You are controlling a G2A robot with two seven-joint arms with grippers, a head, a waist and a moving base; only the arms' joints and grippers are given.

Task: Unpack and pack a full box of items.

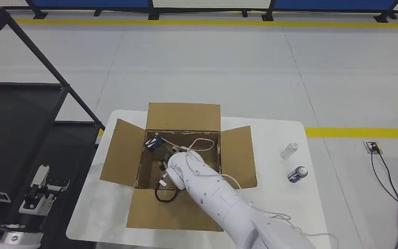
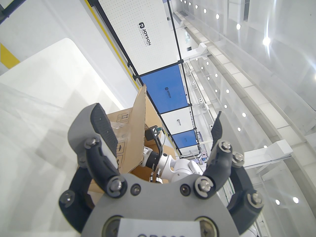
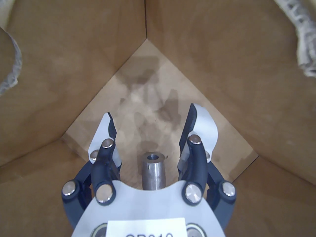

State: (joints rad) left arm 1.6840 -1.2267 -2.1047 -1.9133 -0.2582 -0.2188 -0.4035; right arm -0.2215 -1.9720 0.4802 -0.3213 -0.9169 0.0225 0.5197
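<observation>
The cardboard box (image 1: 183, 116) stands open on the white table (image 1: 280, 205), all flaps folded outward. My right arm (image 1: 189, 174) goes down into it from above. In the right wrist view my right gripper (image 3: 151, 110) is open just above the box floor (image 3: 148, 75) near a corner, with nothing in its grip (image 3: 205, 124). A short metal cylinder (image 3: 153, 171) shows between the finger bases. My left gripper (image 2: 158, 110) is open and empty, off beside the table and pointing up past a box flap (image 2: 138, 124). A small white bottle (image 1: 288, 150) and a dark can (image 1: 298, 173) lie on the table right of the box.
Brown box walls (image 3: 74, 50) close in around the right gripper on two sides. Crinkled grey strips (image 3: 303, 25) run along the box's upper edges. A black frame and dark mat (image 1: 37, 124) lie left of the table. Bare tabletop surrounds the bottle and can.
</observation>
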